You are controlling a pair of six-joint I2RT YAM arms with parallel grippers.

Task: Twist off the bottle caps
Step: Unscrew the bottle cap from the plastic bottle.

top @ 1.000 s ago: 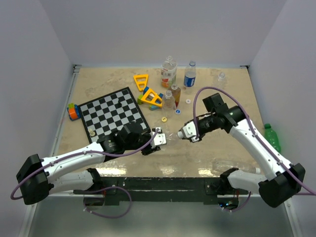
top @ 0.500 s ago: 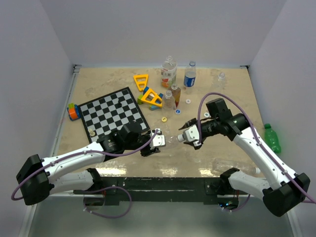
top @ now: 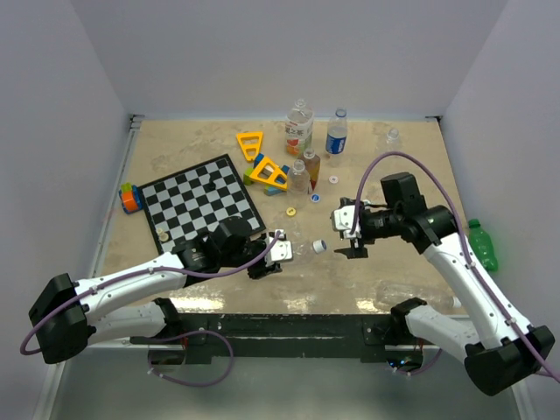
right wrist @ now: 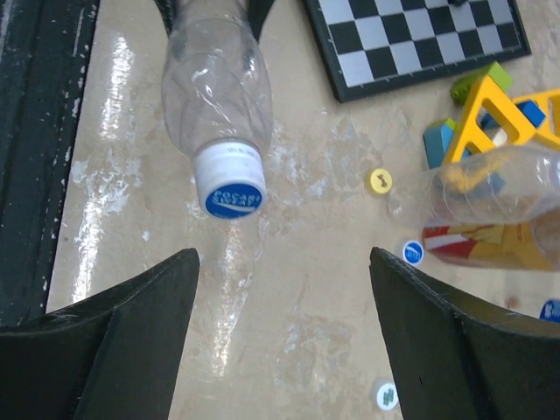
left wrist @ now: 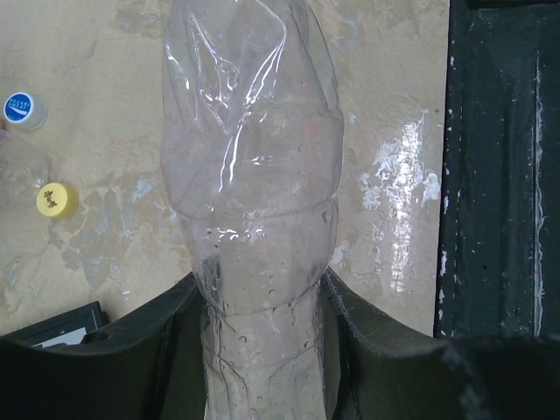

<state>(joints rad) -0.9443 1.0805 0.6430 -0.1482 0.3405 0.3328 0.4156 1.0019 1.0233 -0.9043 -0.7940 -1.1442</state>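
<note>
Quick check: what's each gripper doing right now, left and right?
Left gripper: closed on the clear bottle.
Right gripper: open, holding nothing.

A checkerboard (top: 203, 208) lies between coloured blocks (top: 130, 198) and yellow triangular frames (top: 263, 166).

Your bottle (left wrist: 254, 175) is clear, crinkled, glossy plastic; its cap (right wrist: 229, 179) smooth plastic; fingers (right wrist: 114, 341) matt black; desk (right wrist: 306, 350) glossy, mottled.

overhead camera looks down; both close wrist cameras share the bottle (right wrist: 214, 96).
</note>
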